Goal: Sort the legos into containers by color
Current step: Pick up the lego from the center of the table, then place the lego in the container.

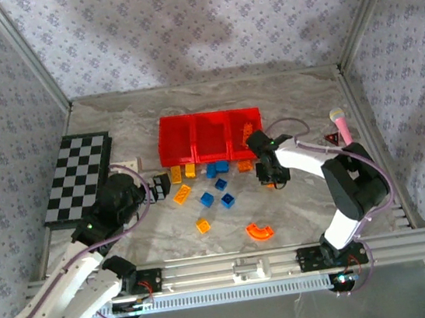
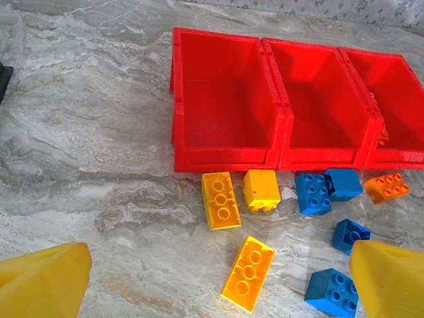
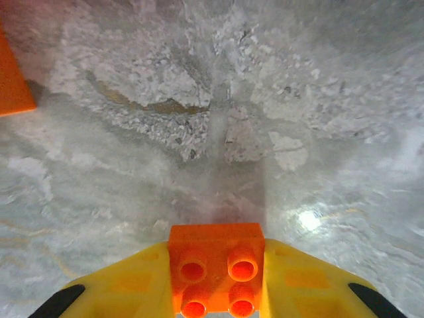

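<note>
Right wrist: the right pincer (image 3: 216, 288) is clamped on an orange brick (image 3: 215, 246), marble table (image 3: 218, 99) beyond it. Fingers of the left pincer (image 2: 218, 281) stand wide apart; yellow and blue legos (image 2: 220, 199) lie ahead of them, red containers (image 2: 228, 159) just past those.

no readable text, labels, numbers or signs

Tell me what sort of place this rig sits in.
Probably a lab test cell, not a home: patterned walls box in a marble-look table, the left arm and right arm are bolted to an aluminium rail at its near edge, and red bins with legos serve as props.
</note>
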